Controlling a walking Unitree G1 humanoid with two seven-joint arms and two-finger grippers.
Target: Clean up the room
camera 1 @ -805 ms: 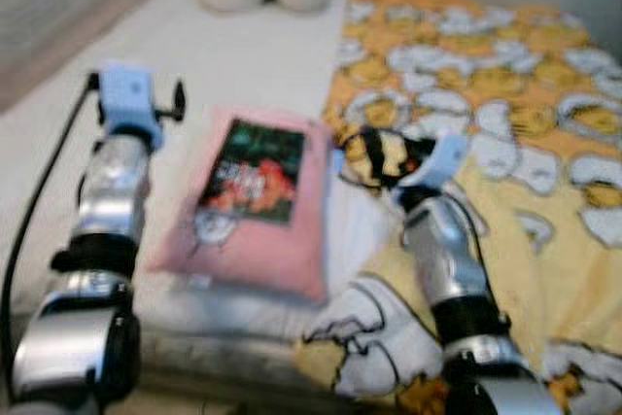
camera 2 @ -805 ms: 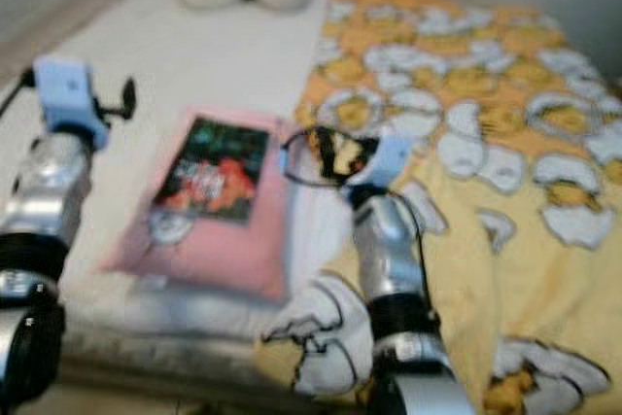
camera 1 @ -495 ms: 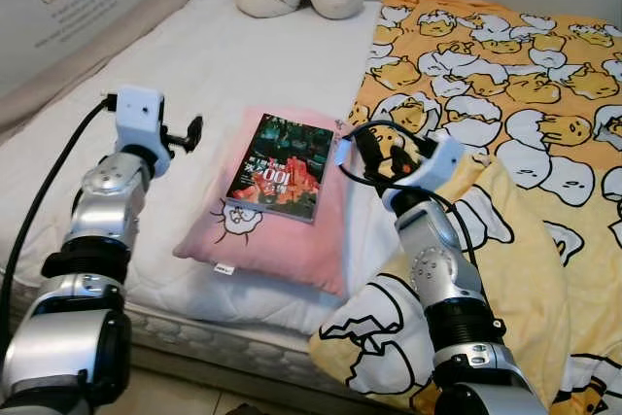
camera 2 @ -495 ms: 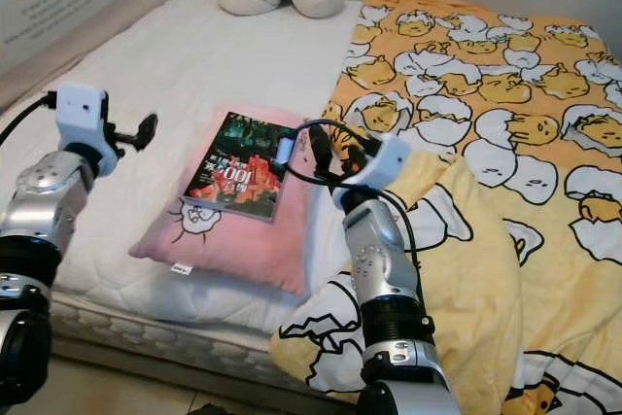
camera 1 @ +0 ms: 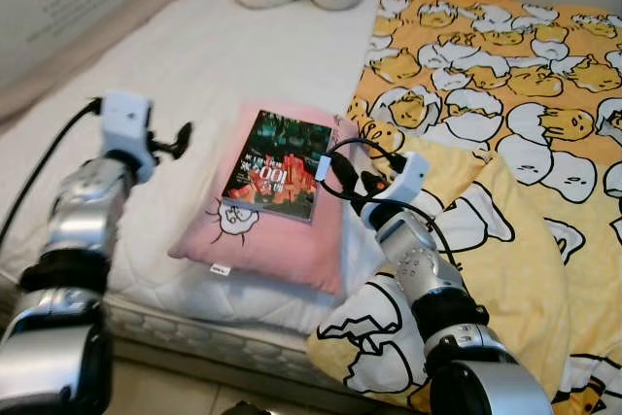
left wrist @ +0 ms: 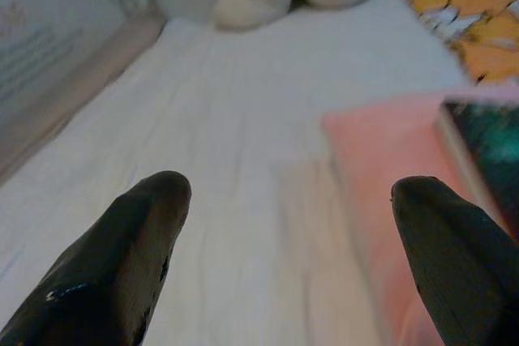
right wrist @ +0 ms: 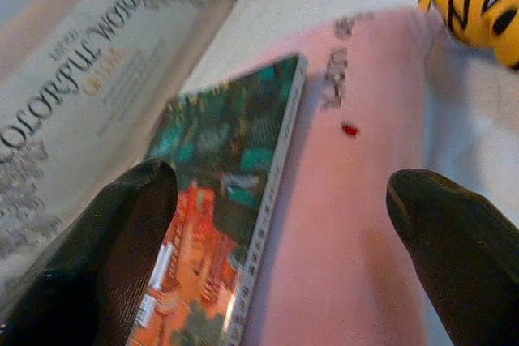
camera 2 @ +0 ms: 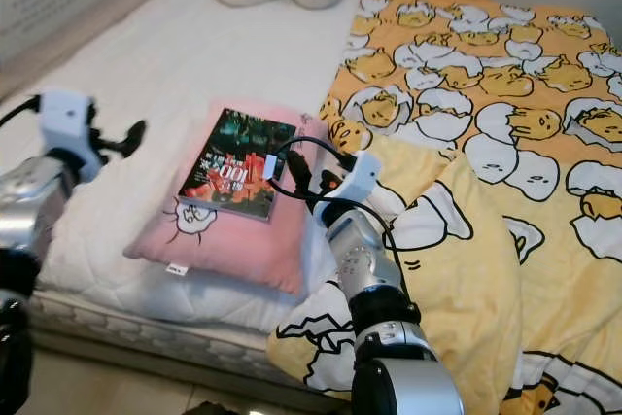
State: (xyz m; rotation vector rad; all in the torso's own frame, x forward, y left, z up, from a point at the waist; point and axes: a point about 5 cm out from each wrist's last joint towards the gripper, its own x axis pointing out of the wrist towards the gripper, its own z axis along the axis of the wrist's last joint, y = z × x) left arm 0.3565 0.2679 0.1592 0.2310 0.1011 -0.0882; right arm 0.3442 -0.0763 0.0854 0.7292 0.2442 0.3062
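Dark-covered paperback book w/ white lettering lies flat on the pink square pillow, on the white mattress. Long axis runs away from the robot. Right gripper is nearer, just off the book's right long edge, fingers spread wide, empty. Left gripper, also wide open, sits farther off, left of the pillow over bare sheet.

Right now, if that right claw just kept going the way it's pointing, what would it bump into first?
Probably the book lying on the pink pillow. The right gripper is open and points over the book's near edge. Depth is hard to judge, so it might touch the pillow first.
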